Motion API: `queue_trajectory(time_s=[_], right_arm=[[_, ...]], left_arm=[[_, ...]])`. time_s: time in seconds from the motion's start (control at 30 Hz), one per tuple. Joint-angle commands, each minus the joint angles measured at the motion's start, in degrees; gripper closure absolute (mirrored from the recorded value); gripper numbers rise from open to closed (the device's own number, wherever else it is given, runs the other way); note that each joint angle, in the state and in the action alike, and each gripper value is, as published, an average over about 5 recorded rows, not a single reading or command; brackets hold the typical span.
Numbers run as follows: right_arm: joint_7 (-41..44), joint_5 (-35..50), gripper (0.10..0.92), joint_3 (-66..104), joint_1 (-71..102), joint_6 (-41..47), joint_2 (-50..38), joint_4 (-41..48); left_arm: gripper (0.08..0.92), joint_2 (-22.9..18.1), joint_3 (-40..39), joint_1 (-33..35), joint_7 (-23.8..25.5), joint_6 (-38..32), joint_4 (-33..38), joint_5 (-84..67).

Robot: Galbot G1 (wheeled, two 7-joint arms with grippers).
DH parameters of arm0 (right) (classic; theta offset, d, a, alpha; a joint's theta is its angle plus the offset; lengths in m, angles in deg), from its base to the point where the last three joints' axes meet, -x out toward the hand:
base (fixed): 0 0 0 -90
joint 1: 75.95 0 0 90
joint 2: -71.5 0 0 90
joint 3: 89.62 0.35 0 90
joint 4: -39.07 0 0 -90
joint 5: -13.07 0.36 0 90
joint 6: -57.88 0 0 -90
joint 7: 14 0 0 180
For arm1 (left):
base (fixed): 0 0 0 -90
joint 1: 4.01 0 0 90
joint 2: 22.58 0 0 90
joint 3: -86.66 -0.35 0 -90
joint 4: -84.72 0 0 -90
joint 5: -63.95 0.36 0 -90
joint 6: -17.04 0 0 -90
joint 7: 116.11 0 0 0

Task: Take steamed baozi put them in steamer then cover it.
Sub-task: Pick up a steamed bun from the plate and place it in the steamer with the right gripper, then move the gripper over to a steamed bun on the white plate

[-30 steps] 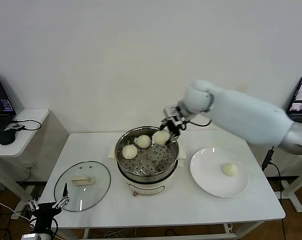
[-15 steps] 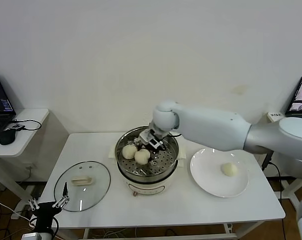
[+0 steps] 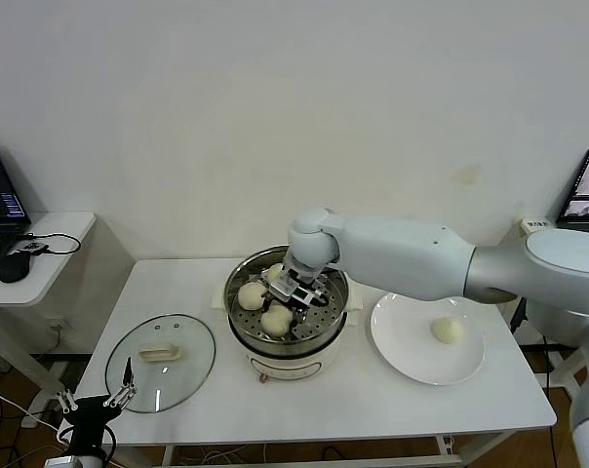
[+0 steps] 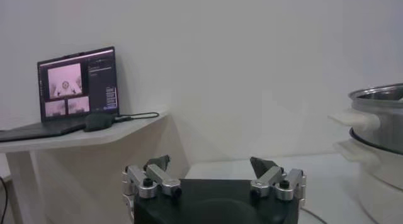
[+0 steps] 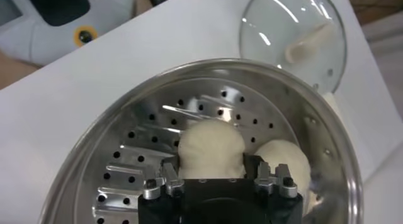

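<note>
hidden: third round off-white dough bun [image 3: 274, 271] mostly behind right gripper [image 3: 296, 290] | cut off: round shiny stainless-steel steamer basket [image 4: 383, 109] at left wrist view's edge | cannot tell: jaw contact with front bun [image 5: 211, 150]

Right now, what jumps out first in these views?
The right gripper sits down in the steamer at mid-table, jaws either side of a baozi on the perforated floor, two more beside it. One baozi waits on the white plate, right; the cover lies flat, left.
</note>
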Motion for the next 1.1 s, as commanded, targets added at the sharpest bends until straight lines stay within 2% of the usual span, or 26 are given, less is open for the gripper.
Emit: queue_trajectory(time_s=[0.03,0.13,0.23,0.47,0.7,0.9,1.1], right_arm=[[-0.56,-0.8,0.307,-0.33,-0.25,-2.06,0.26,-0.27],[-0.67,0.08,0.236,0.26,-1.22,-1.66,-1.01,-1.0],[-0.65,2.17,0.208,1.46,-2.56,0.66,-3.3,-1.97],[1.95,7.18,0.203,7.63,-4.76,12.91,-13.62,-4.86],[3.55,9.79,0.203,11.78,-4.43,17.9,-27.18,-7.26],[3.39,5.29,0.203,14.69,0.88,17.97,-38.26,-7.81],[3.18,-3.11,0.202,22.8,12.6,16.77,-44.08,-5.64]], left_arm=[[0.177,0.01,-0.02,0.01,0.0,-0.01,-0.01,0.04],[0.177,0.11,0.08,0.01,0.02,0.01,0.11,-0.04],[0.177,0.38,0.27,-0.01,0.04,0.04,0.24,-0.23],[0.177,1.7,0.86,-0.33,0.12,0.33,0.33,-0.89],[0.177,2.45,0.81,-0.46,0.26,0.31,0.35,-1.04],[0.177,3.2,0.53,-0.68,0.37,0.24,0.3,-1.1],[0.177,3.63,0.12,-0.75,0.46,0.33,0.3,-0.96]])
